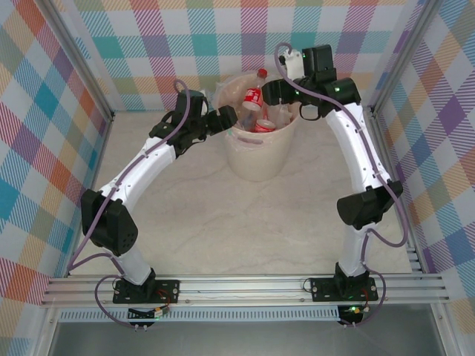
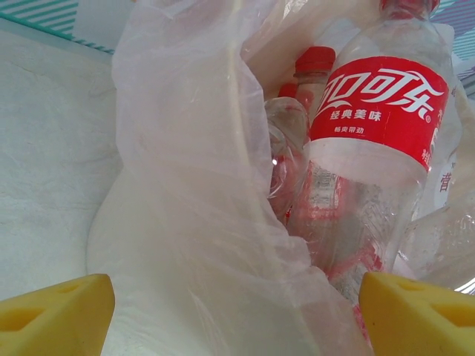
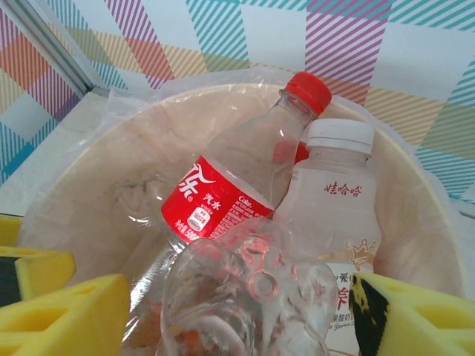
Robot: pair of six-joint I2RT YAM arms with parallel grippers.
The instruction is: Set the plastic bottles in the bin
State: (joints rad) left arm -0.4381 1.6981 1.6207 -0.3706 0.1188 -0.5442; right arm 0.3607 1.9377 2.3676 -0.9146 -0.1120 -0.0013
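Yellow pads [image 3: 67,315], two, of the right claw [image 3: 241,315]: set apart over the bin [image 3: 96,193]. One clear unlabelled bottle [image 3: 245,289] lies between them with a gap showing at one pad, so it is not clamped.
Behind it in the bin, two more: one red-labelled bottle [image 3: 223,200] with a red cap and one white-capped bottle [image 3: 334,215] with a pale label, both leaning upright.
Left claw [image 2: 237,319]: one, jaws wide, holding nothing, at the clear liner [image 2: 193,185] on the bin's rim.
Bin: one, cream, round, standing on the surface [image 1: 223,222] between the two claws.
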